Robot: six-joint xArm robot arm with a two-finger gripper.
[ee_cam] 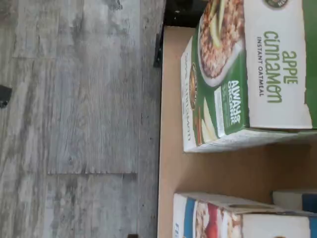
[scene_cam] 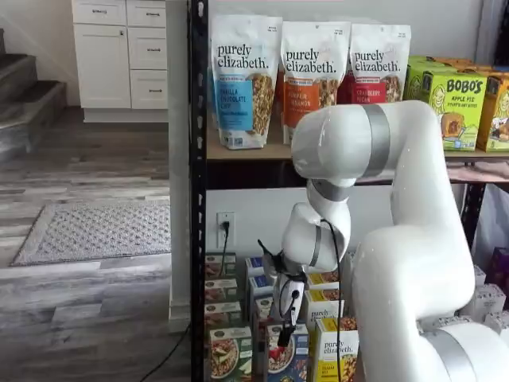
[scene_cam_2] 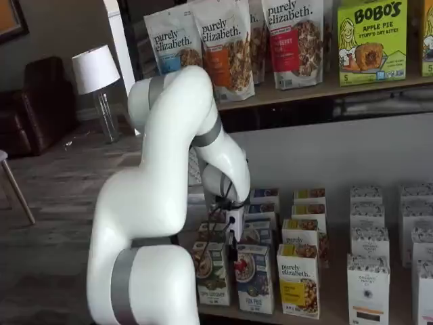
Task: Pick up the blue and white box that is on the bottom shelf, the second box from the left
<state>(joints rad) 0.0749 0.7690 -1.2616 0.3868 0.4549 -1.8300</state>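
Note:
The blue and white box [scene_cam: 288, 360] stands upright at the front of the bottom shelf [scene_cam_2: 331, 317], between a green-fronted box [scene_cam: 230, 355] and a yellow "purely elizabeth" box [scene_cam: 337, 356]. It shows in both shelf views [scene_cam_2: 255, 277]. My gripper [scene_cam: 285, 333] hangs just above and in front of the blue and white box's top. Its black fingers show as one dark shape, so I cannot tell whether there is a gap. The wrist view shows the blue and white box's top edge [ee_cam: 223, 218] and the green apple cinnamon box [ee_cam: 247, 74] on the shelf's tan surface [ee_cam: 213, 168].
Rows of more small boxes stand behind and to the right on the bottom shelf [scene_cam_2: 369, 217]. Granola bags [scene_cam: 242, 76] and green Bobo's boxes [scene_cam: 455, 95] fill the shelf above. A black rack post [scene_cam: 196, 239] stands left of the boxes. Grey wood floor [ee_cam: 74, 119] lies in front.

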